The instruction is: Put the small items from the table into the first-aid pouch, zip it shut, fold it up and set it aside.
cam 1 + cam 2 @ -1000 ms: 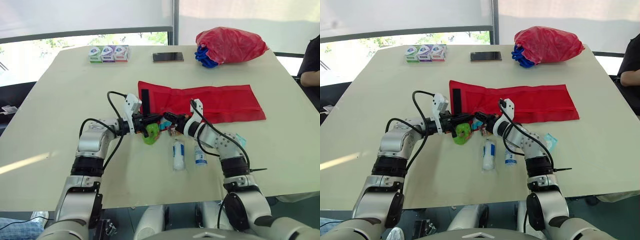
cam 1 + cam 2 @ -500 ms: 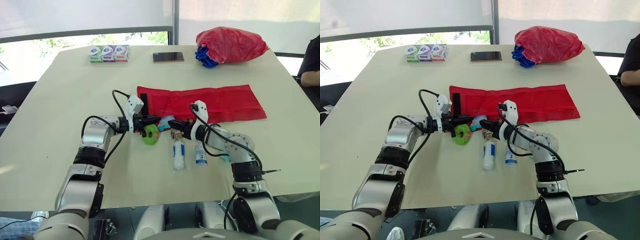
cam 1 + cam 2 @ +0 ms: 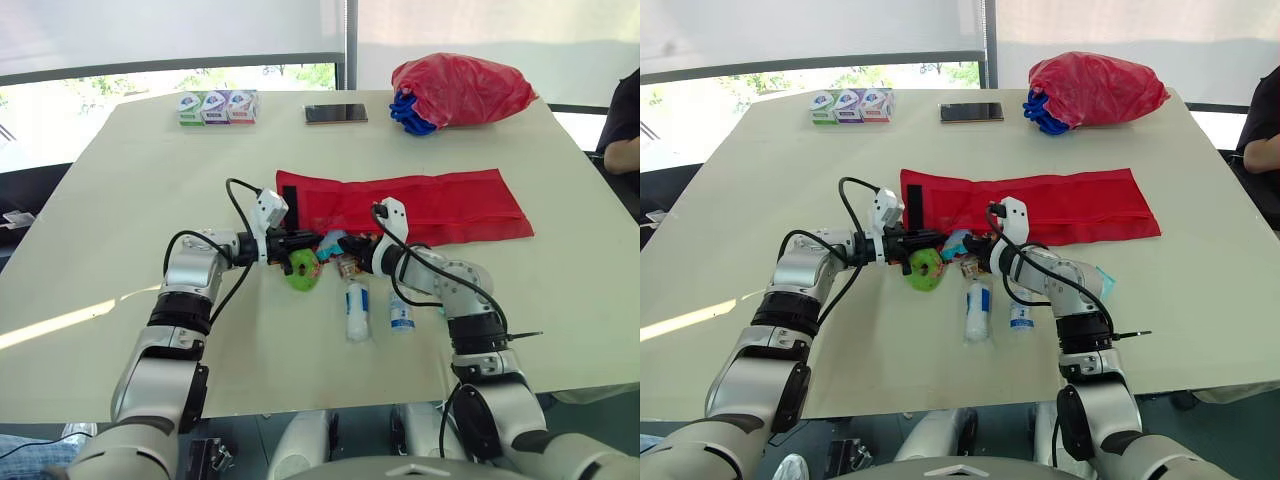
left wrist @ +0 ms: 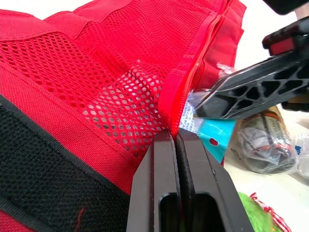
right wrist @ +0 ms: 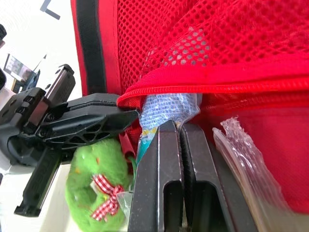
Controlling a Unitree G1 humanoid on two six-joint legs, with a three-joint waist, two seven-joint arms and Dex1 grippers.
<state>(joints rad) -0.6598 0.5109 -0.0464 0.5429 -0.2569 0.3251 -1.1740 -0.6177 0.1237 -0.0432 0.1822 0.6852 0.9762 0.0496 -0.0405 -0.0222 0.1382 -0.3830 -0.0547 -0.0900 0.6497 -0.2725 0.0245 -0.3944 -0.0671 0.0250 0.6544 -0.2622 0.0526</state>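
While left hand (image 4: 175,136) clamps pouch (image 3: 440,205) rim, closed right hand (image 5: 179,127) meets blue packet (image 5: 166,108) beside green toy (image 5: 98,166).

Cream table (image 3: 120,180) w/ red pouch (image 3: 440,205), 3 boxes (image 3: 218,107), phone (image 3: 336,114), red bag (image 3: 460,90), green toy (image 3: 301,270), wrapped roll (image 3: 357,312), sm. bottle (image 3: 401,312).

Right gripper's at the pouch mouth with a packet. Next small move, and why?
Probably ease the right gripper a little deeper into the red pouch before letting go. It is shut on the blue-and-white packet, which sits only partway under the zipper edge. The left gripper pinches that edge, so the mouth is held open.
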